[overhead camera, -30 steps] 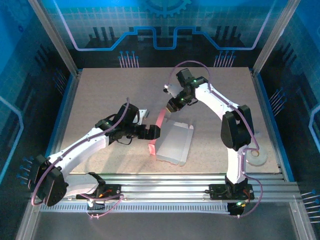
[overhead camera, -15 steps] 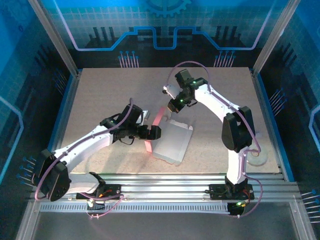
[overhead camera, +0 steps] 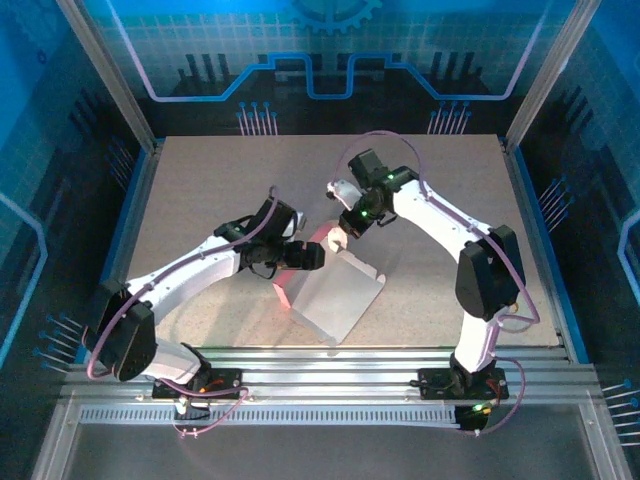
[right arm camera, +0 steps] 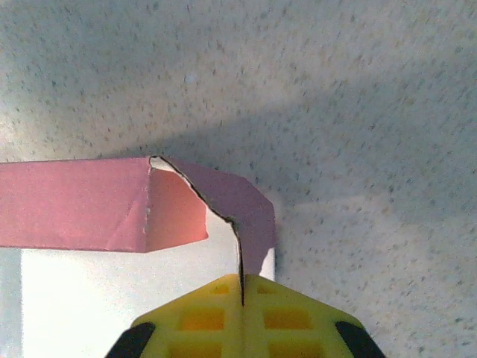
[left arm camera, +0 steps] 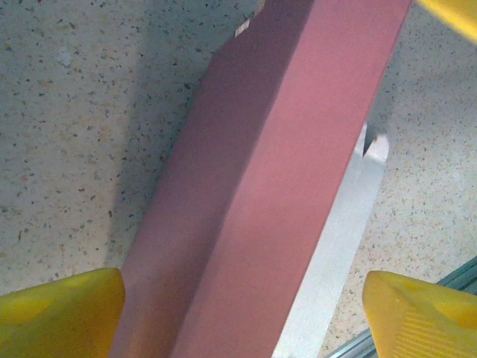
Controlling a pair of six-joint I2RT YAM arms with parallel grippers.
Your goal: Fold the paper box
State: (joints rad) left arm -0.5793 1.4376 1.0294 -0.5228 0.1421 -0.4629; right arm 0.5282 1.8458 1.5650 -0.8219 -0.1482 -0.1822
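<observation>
Thin pink cardboard paper box (overhead camera: 335, 300) sits mid-way on the speckled surface (overhead camera: 200, 190), side wall raised at 9 o'clock; right fingers (right arm camera: 257, 306) pinch its 12 o'clock end flap, apparently anchoring it, while left fingers (overhead camera: 312, 257) straddle that wall, open, probably to crease it.

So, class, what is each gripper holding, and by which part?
Right gripper pinches the paper box by its pink end flap. Left gripper stands open astride the raised pink side, holding nothing.
</observation>
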